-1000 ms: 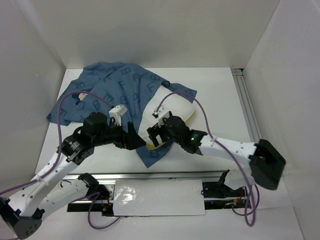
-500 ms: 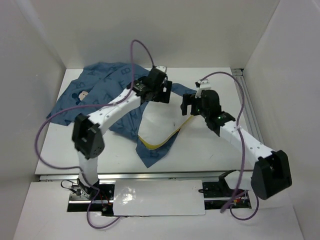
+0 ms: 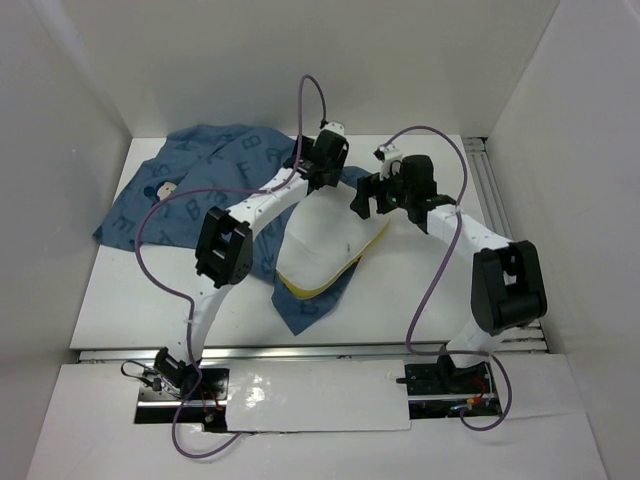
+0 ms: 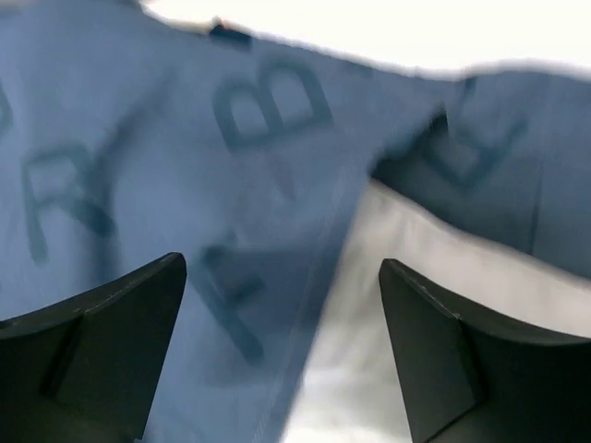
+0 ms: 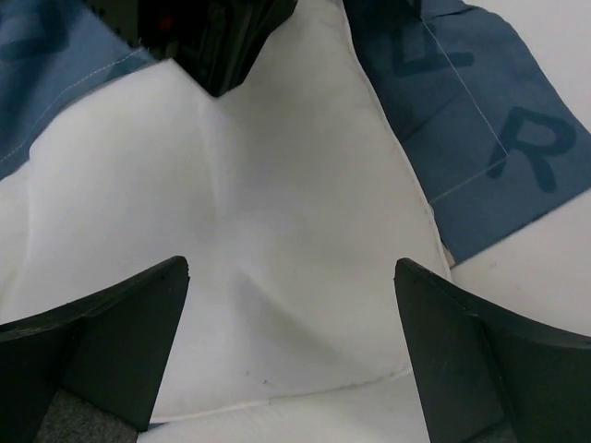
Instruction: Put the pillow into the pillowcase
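The pillow (image 3: 322,252) lies in the middle of the table (image 3: 430,290). Much of it lies bare, white with a yellow edge, and the blue pillowcase (image 3: 190,190) shows beside and under it. I cannot tell how much is truly inside. From above, the left gripper (image 3: 325,172) and the right gripper (image 3: 368,200) hang over the far end, close together.

In the left wrist view, the left gripper (image 4: 277,360) has its jaws wide apart and holds nothing. Under it, the edge of the pillowcase (image 4: 185,185) meets the pillow (image 4: 388,277).

In the right wrist view, the right gripper (image 5: 286,351) is also wide apart and empty, over the bare pillow (image 5: 277,231).

I think a pinch could grab pillow and cloth together, so the opening would stay shut. The arms are close and could bump. The smooth table may let the cloth slide.

The table is white and flat, with white walls (image 3: 300,60) around it.
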### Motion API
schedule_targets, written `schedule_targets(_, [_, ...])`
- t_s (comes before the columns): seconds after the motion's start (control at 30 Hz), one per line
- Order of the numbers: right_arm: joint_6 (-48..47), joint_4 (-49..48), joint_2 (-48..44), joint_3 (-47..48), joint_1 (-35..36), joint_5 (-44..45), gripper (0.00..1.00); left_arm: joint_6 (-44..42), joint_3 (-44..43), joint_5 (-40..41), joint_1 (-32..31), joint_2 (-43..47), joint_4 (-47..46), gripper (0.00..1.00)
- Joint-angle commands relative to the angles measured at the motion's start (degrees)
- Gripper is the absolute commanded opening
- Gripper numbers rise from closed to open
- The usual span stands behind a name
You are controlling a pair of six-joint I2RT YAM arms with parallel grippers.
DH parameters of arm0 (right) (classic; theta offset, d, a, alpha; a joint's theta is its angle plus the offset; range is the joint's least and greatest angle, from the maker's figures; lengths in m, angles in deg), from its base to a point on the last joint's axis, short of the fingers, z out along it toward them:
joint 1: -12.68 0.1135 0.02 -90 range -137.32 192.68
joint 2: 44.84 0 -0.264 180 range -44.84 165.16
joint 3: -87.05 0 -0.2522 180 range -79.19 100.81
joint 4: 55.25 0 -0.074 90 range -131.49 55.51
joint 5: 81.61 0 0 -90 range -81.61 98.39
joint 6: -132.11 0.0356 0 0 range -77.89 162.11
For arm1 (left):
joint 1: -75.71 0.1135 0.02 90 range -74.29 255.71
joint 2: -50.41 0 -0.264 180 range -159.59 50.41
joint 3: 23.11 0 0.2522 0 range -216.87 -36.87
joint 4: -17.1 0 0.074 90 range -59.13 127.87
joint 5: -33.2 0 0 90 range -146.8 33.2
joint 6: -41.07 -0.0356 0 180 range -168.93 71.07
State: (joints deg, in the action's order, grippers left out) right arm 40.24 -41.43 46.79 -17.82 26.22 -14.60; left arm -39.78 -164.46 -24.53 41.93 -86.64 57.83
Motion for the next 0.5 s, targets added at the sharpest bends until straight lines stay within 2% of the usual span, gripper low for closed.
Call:
schedule_targets(0.0, [-5.16,-0.85,3.36,4.73,-0.36,-4.52,0.99,-1.93,1.19,2.72,2.66,1.53,-11.38,0.98])
schedule_targets(0.03, [-5.86,-0.85,4.16,4.73,-0.36,-5.48,0.99,-1.94,1.90,2.71,2.67,1.53,-12.19,0.98])
schedule_targets(0.13, [-6.39,-0.85,6.88,6.22,-0.36,-7.33,0.99,-3.25,-0.01,2.71,2.67,-0.22,-12.72,0.84])
schedule_targets(0.27, [-8.50,1.77,11.19,11.04,-0.36,-9.10,1.00,-4.49,-1.87,1.31,2.67,-2.43,-13.25,0.40])
schedule_targets(0.3, [-9.98,2.92,12.33,12.36,-0.36,-9.79,1.00,-4.49,-1.87,1.30,2.67,-2.95,-13.25,0.08])
schedule_targets(0.33, [-11.04,5.37,14.95,13.68,-0.36,-10.93,1.00,-4.49,-1.87,0.52,2.14,-2.96,-13.25,0.00])
schedule_targets(0.4, [-12.19,7.41,17.86,17.99,0.17,-11.55,1.00,-5.01,-1.35,-2.20,2.14,-1.73,-13.25,0.00])
schedule_targets(0.47, [-14.30,12.22,22.78,22.63,0.87,-12.35,0.82,-5.02,0.23,-5.10,2.14,0.37,-13.86,0.00])
